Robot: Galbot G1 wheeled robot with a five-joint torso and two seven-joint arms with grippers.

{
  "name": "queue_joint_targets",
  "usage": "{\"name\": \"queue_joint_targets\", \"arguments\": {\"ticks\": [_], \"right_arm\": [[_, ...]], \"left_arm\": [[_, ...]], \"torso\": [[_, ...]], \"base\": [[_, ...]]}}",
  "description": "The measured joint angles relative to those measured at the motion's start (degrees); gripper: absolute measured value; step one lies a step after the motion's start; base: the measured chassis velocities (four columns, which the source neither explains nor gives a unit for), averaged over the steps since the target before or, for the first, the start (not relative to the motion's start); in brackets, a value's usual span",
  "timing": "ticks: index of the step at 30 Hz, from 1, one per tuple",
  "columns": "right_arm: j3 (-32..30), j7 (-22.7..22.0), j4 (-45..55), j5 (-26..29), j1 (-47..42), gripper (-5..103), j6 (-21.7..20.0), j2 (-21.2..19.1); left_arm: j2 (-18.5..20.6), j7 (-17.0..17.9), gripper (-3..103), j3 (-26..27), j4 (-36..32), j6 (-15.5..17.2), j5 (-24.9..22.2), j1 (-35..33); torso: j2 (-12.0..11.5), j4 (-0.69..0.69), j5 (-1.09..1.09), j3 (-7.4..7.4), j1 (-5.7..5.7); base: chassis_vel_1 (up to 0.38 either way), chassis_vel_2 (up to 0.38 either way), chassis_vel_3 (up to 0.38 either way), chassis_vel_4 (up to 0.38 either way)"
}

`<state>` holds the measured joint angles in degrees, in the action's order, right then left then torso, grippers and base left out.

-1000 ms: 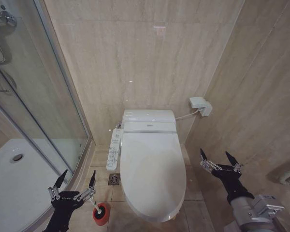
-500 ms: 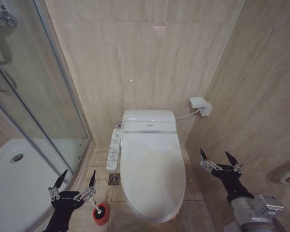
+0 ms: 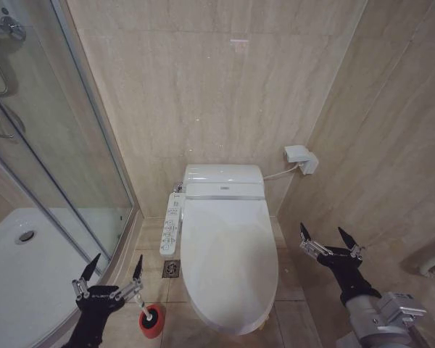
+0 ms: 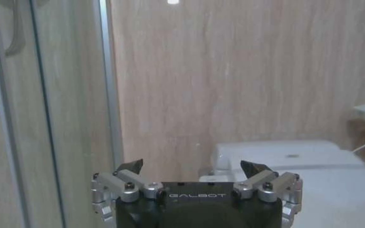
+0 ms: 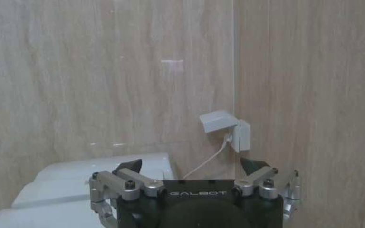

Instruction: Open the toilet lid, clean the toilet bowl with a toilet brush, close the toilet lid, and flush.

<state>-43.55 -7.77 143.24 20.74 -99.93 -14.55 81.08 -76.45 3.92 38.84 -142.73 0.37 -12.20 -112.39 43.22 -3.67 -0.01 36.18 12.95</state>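
The toilet lid [image 3: 228, 257] lies shut, glossy white, so the toilet bowl is hidden under it. The toilet brush [image 3: 140, 307] stands in a red holder cup [image 3: 151, 320] on the floor left of the toilet's front. My left gripper [image 3: 117, 270] hangs open just left of and above that cup, nothing between its fingers; in the left wrist view the left gripper [image 4: 195, 166] faces the wall, with the lid [image 4: 341, 190] off to one side. My right gripper [image 3: 325, 236] is open and empty right of the toilet, seen again as the right gripper [image 5: 195, 165] facing the corner.
A button panel [image 3: 170, 226] juts from the toilet's left side, with a floor drain [image 3: 171, 269] below it. The glass shower door [image 3: 65, 152] and white shower tray [image 3: 14, 283] close off the left. A wall box [image 3: 300, 157] and the right wall [image 3: 391, 159] stand near.
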Motion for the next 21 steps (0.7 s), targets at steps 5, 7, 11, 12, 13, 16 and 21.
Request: {"name": "queue_joint_targets", "arguments": {"ticks": [5,7,11,12,13,16,21], "right_arm": [[0.01,0.0,0.0,0.0,0.0,100,0.0,0.0],[0.0,0.0,0.01,0.0,0.0,100,0.0,0.0],[0.0,0.01,0.0,0.0,0.0,100,0.0,0.0],[0.0,0.0,0.0,0.0,0.0,100,0.0,0.0],[0.0,0.0,0.0,0.0,0.0,100,0.0,0.0],[0.01,0.0,0.0,0.0,0.0,100,0.0,0.0],[0.0,0.0,0.0,0.0,0.0,100,0.0,0.0]], "left_arm": [[-0.22,-2.03,100,5.15,1.15,9.29,-3.34,7.05],[-0.27,-2.59,100,6.54,1.46,11.84,-4.25,8.96],[-0.41,-4.04,100,10.2,2.23,18.47,-6.6,13.98],[-0.45,-4.39,100,11.13,2.44,20.15,-7.2,15.28],[-0.46,-4.58,100,11.57,2.55,20.96,-7.48,15.87],[-0.48,-4.7,100,11.83,2.61,21.48,-7.7,16.2],[-0.43,-5.14,100,11.89,3.09,20.96,-7.93,16.51]], "torso": [[0.0,0.0,0.0,0.0,0.0],[0.0,0.0,-0.01,0.0,0.0],[0.0,0.0,0.0,0.0,0.0],[0.0,-0.01,0.0,0.0,0.0],[0.0,-0.01,0.0,0.0,0.0],[0.0,0.0,0.01,0.0,0.0],[0.0,0.0,0.01,0.0,0.0]], "base": [[0.0,0.0,0.0,0.0],[0.0,0.0,0.0,0.0],[0.0,0.0,0.0,0.0],[0.0,0.0,0.0,0.0],[0.0,0.0,0.0,0.0],[0.0,0.0,0.0,0.0],[0.0,0.0,0.0,0.0]]}}
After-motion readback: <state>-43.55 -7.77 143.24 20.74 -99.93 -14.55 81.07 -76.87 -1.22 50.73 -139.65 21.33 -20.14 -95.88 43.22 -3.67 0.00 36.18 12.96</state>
